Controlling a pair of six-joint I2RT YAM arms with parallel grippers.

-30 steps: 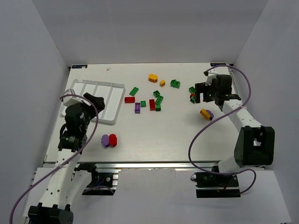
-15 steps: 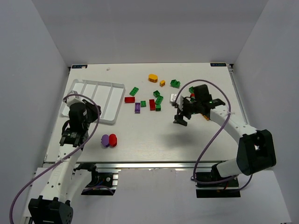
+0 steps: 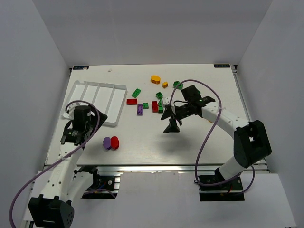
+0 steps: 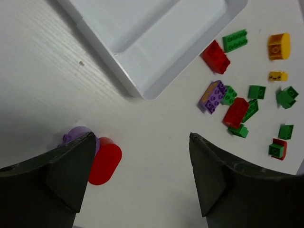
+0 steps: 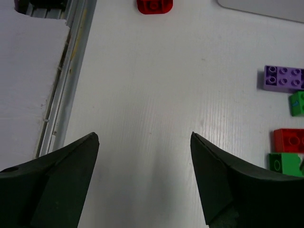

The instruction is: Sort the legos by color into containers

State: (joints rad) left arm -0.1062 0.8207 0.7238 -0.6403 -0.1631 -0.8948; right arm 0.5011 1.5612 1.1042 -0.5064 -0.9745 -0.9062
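Left gripper (image 4: 142, 142) is seen spread wide with nothing held, just beside 1 rounded red piece (image 4: 104, 164) that touches 1 rounded purple piece (image 4: 76, 136). Right gripper (image 5: 144, 137) is likewise spread wide, empty, over the table (image 3: 142, 152). The legos (image 3: 154, 105) are scattered right of the white tray (image 4: 121, 71), outside its 4 compartments.

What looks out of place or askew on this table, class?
The tray sits skewed on the table. A red brick and a purple brick lie alone near the front, away from the main cluster.
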